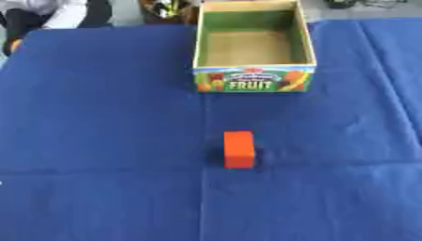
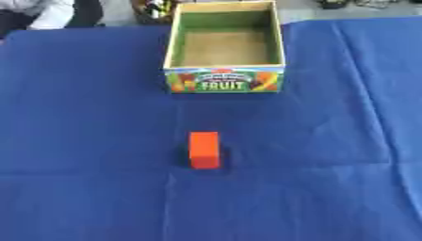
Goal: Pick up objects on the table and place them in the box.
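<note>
Blue cloth (image 1: pixel 99 117) covers the whole bench from its left edge to its right, and running my eye across it I find neither of my hands anywhere in the two eye views, so I cannot say whether the left or the right is released, clenched or holding anything. With no hand showing, I have nothing to place things against except where the arms would enter: the left from the left side, the right from the right. Left of centre the cloth is bare apart from its fold lines. Near the middle stands the one object I can see to pick, an orange block (image 1: pixel 239 149), upright on the cloth and lying almost on the centre crease, so about equally reachable from either side. Beyond it, well apart and a little to the right, sits the box (image 1: pixel 254 79), an open cardboard carton with green inner walls, a brown floor and the word FRUIT printed on its near face. Its inside looks empty from here. I judge the task to be at its very start: nothing is in the box and the block is untouched. The next move, as I read it, calls for bringing one hand in over the block with fingers spread, closing on its long sides, then lifting high enough to clear the near wall of the box.
</note>
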You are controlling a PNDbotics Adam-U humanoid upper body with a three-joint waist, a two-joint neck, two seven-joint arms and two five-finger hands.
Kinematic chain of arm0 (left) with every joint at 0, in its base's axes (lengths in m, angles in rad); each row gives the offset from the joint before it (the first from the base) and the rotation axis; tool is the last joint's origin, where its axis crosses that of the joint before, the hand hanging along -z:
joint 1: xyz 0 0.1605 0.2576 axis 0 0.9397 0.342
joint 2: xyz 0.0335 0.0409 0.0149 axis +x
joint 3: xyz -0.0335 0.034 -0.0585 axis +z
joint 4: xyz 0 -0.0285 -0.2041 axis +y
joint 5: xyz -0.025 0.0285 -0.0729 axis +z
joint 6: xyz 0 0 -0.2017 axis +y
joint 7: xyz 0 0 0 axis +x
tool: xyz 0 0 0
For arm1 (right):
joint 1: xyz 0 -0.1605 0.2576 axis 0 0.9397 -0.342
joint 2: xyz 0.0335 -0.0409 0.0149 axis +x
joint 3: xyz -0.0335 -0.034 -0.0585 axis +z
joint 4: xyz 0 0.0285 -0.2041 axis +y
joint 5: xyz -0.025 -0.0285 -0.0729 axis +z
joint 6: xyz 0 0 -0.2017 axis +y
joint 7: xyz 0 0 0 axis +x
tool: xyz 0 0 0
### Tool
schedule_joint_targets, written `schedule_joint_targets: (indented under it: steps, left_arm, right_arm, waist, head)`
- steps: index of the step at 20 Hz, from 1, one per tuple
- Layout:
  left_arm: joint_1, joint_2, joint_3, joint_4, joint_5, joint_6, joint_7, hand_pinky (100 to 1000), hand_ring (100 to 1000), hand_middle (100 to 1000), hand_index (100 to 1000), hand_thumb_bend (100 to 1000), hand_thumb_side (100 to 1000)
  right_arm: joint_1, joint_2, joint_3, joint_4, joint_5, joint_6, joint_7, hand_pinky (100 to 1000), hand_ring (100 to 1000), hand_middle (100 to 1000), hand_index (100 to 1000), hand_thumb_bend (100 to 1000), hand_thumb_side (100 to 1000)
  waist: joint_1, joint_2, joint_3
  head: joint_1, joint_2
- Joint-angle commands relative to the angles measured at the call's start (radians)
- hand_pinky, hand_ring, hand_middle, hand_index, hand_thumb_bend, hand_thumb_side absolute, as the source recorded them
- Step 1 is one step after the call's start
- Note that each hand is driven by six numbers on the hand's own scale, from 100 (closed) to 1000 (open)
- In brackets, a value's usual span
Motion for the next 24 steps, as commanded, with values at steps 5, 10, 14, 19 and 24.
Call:
schedule_joint_targets:
  steps: [5,10,14,19,24]
  left_arm:
    - [-0.006,0.026,0.013,-0.015,-0.002,0.000,0.003,397,737,646,723,100,1000]
    - [-0.005,0.027,0.012,-0.015,-0.002,0.001,0.003,397,737,646,723,100,1000]
    - [-0.004,0.026,0.009,-0.015,0.000,0.002,0.000,396,737,646,723,100,1000]
    - [-0.001,0.027,0.003,-0.015,0.004,0.003,-0.006,396,737,646,723,100,1000]
    - [0.002,0.027,-0.001,-0.015,0.007,0.003,-0.012,396,737,646,722,100,1000]
  right_arm:
    - [-0.013,-0.022,-0.010,-0.018,0.006,0.001,-0.001,678,704,536,748,100,863]
    - [-0.025,-0.035,-0.001,-0.018,0.014,0.010,0.014,699,728,556,763,100,910]
    - [-0.101,-0.089,0.039,-0.018,0.077,0.051,0.102,737,769,602,796,100,1000]
    - [-0.243,-0.147,0.125,-0.018,0.210,0.143,0.286,764,779,636,824,128,1000]
    - [-0.381,-0.146,0.202,-0.018,0.344,0.174,0.475,789,784,672,839,236,1000]
  waist:
    - [-0.003,-0.018,-0.002]
    - [-0.003,-0.018,-0.002]
    - [-0.004,-0.022,0.001]
    - [-0.005,-0.029,0.009]
    - [-0.006,-0.037,0.017]
  head:
    - [0.002,-0.001]
    - [0.003,0.000]
    - [-0.003,0.001]
    - [-0.012,0.002]
    - [-0.019,0.003]
